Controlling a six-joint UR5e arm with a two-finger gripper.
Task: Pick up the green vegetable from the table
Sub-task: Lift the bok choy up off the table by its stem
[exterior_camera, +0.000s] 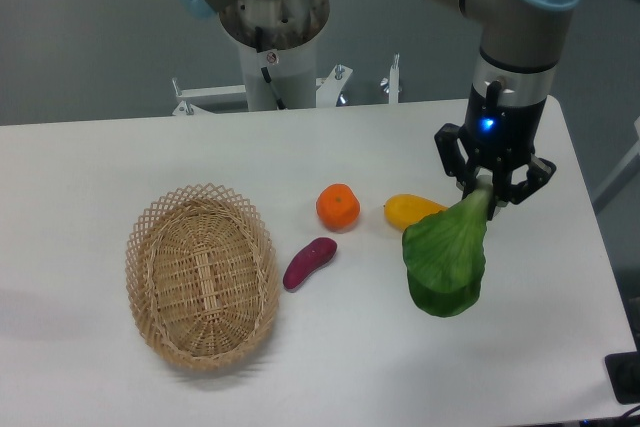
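Observation:
The green vegetable (447,255) hangs in the air at the right side of the white table (330,357). Its broad dark green leaf points down and its pale stem is up between the fingers. My gripper (487,193) is shut on the stem end and holds the vegetable above the tabletop. The leaf hangs in front of part of the yellow fruit.
A yellow mango-shaped fruit (408,211) lies just left of the vegetable. An orange (338,206) and a small purple sweet potato (309,262) lie near the middle. A woven wicker basket (202,274) sits at the left. The robot base column (272,42) stands behind the table.

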